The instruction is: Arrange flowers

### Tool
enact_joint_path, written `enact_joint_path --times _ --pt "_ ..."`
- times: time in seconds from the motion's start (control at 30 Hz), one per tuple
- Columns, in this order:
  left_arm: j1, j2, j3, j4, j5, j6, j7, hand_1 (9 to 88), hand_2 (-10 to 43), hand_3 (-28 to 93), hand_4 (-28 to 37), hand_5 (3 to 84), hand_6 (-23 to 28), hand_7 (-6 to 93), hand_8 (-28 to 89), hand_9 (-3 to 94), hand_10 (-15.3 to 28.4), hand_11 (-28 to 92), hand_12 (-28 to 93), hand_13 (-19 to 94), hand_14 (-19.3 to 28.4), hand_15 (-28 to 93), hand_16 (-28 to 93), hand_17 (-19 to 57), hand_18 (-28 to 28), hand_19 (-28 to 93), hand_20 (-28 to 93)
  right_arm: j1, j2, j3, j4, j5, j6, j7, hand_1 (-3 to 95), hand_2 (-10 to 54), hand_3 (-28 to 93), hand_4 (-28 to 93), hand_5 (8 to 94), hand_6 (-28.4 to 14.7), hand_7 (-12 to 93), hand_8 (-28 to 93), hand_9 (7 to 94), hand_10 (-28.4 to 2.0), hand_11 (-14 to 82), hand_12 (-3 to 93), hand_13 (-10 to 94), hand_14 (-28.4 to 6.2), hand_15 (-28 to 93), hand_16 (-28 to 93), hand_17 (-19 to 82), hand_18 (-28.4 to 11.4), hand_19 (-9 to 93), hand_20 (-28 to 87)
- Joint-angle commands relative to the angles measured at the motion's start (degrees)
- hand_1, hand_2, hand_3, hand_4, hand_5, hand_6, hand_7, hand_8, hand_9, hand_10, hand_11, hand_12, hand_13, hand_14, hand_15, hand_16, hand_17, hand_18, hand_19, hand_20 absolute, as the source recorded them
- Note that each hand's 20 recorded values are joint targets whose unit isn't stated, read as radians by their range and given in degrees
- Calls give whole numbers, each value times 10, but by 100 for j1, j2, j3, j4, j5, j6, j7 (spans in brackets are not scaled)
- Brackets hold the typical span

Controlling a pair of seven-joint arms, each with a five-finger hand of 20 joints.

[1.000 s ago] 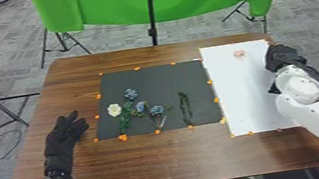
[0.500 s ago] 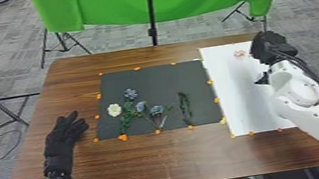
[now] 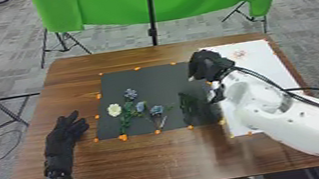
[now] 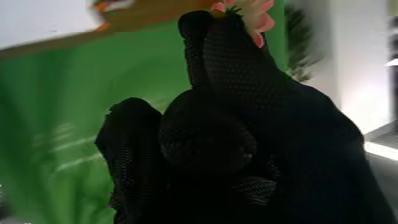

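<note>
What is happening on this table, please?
A robot seems to be arranging flowers. Its right hand holds a pink flower at its fingertips, above the border between the dark mat and the white sheet. A small pinkish flower lies on the sheet. A white flower and bluish flowers lie on the mat. The left hand waits open, without a flower.

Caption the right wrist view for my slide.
Arranging flowers: the right hand holds a pink flower at its fingertips, with green cloth behind.
</note>
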Motion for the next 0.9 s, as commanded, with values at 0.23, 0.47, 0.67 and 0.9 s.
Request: enact_joint_path --times 0.23,0.47,0.67,0.9 --pt "56 -37 31 22 47 -98 -103 221 137 611 -283 440 76 73 -44 433 156 227 132 296 192 382 7 -23 146 204 202 -79 -31 -257 -328 -186 -273 -24 655 -95 606 -151 787 6 186 78 894 -89 60 368 900 -20 636 358 658 -107 932 627" --pt "74 -31 26 17 32 -94 -107 224 137 609 -283 441 76 73 -44 433 156 226 131 296 191 382 8 -23 146 204 202 -190 -69 -354 -221 -149 -379 -45 653 -95 608 -152 788 7 188 77 896 -89 62 370 899 -19 638 357 657 -107 932 628" --pt "6 -6 28 47 46 -127 -134 224 136 610 -283 441 76 72 -44 433 155 227 131 296 192 382 8 -22 146 203 202 -177 -102 -455 -3 -347 -421 -3 653 -95 609 -152 788 8 190 77 894 -89 62 372 897 -20 641 357 656 -107 932 629" --pt "28 -10 15 37 34 -90 -131 223 136 611 -283 441 76 73 -44 433 155 227 131 296 191 383 8 -22 146 203 202 -211 -72 -163 -39 -194 -323 27 650 -95 611 -152 784 9 193 77 893 -89 62 372 896 -20 642 357 655 -108 932 630"
